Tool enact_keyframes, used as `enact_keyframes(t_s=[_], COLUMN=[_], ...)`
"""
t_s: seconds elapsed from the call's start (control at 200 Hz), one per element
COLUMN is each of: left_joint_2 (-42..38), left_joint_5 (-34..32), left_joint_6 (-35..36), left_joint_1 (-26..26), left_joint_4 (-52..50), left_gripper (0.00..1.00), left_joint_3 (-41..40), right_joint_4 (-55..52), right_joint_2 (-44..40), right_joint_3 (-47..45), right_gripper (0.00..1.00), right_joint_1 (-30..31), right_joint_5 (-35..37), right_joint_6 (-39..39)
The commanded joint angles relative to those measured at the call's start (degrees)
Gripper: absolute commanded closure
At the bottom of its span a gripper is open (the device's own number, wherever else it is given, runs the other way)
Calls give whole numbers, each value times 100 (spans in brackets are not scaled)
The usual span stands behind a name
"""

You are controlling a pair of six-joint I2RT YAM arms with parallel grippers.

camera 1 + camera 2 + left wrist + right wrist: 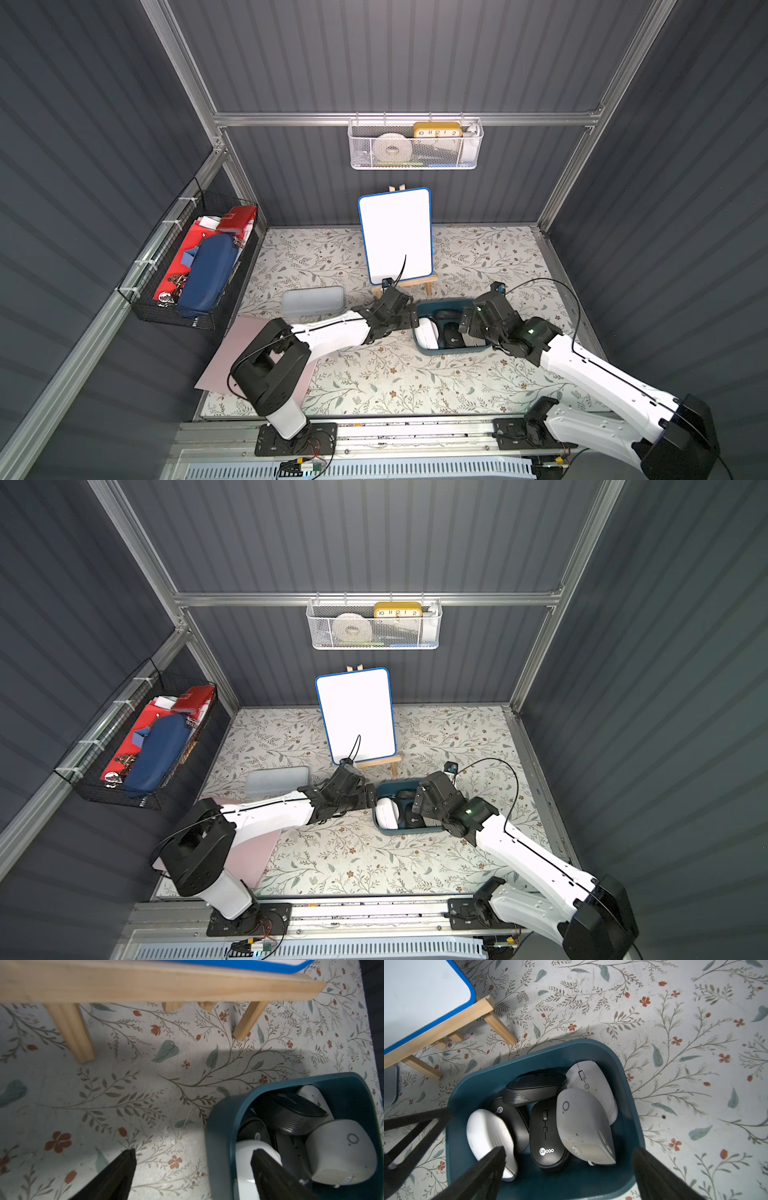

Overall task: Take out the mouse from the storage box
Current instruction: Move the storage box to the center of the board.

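Directly beneath the right gripper (569, 1152), spread wide and empty, mice (583, 1124) lie piled in the box (471, 1088); the black mouse (546, 1132) sits between its fingers (477, 1176), so drop straight and pinch its sides. Left gripper (193, 1152), also parted, straddles the box wall: clamp there to steady it
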Motion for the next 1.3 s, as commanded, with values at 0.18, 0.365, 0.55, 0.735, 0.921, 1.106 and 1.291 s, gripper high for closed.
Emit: enact_keyframes(t_s=[0.18,0.365,0.55,0.735,0.921,1.106,1.291], left_joint_2=[294,1,-335,-659,-924,-1239,-2110], left_joint_5=[-600,-1008,-1576,-1442,-1368,-694,-545], left_joint_6=[-77,-298,-454,-286,-102,217,261], left_joint_1=[-45,-41,25,447,849,881,870], left_joint_4=[-491,-615,-857,-716,-690,-427,-371], left_gripper=[14,21,25,26,26,16,7], left_joint_3=[274,-18,-215,-553,-841,-914,-1184], right_joint_4=[109,87,31,1,-78,-94,-409], right_joint_2=[67,154,418,816,1548,2130,2853], right_joint_3=[-70,-56,71,350,790,1322,1904], right_gripper=[1,1,1,1,1,1,1], right_joint_1=[4,7,133,560,826,1126,1149], right_joint_5=[-83,-146,-259,-89,-86,-62,90], right_joint_6=[43,2,-89,-283,-561,-767,-784])
